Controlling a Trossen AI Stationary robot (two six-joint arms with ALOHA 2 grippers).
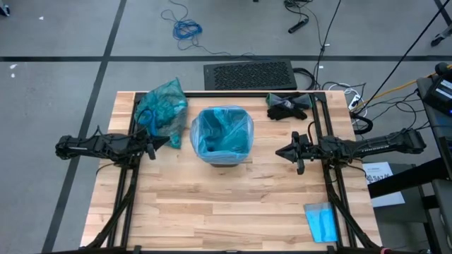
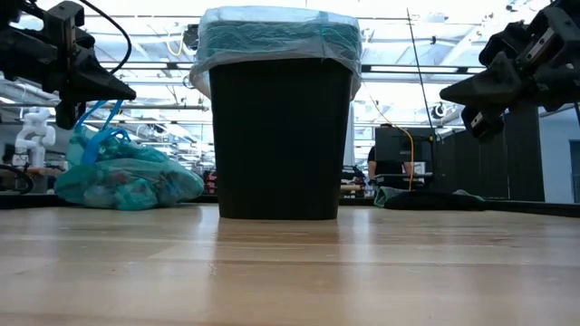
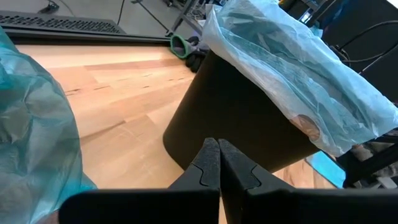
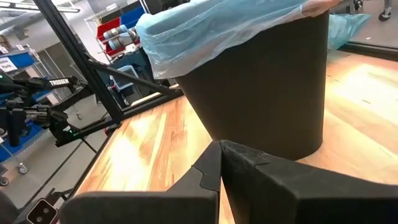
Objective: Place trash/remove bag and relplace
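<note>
Since the black bin [image 1: 222, 137] at the centre of the counter [image 1: 226, 212] already wears a sky-blue liner [image 1: 222, 120] and the full teal-green bag [image 1: 161, 109] lies knotted at about ten o'clock from it, the task looks all but finished in the high view. There the left tool [image 1: 161, 143] sits at nine o'clock of the bin and the right tool [image 1: 282, 152] at three o'clock, both apart from it. Black gloves [image 1: 288, 106] lie at two o'clock, a folded blue cloth [image 1: 321, 222] at five.

In the low view the liner is folded over the rim and both arms hang clear of the counter.

The left wrist view shows that tool's fingers [image 3: 208, 165] pressed together on nothing, the teal bag beside them.

The right wrist view shows the same: closed, empty, facing the bin wall.

No loose trash shows; the next move probably calls only for parking the arms.
</note>
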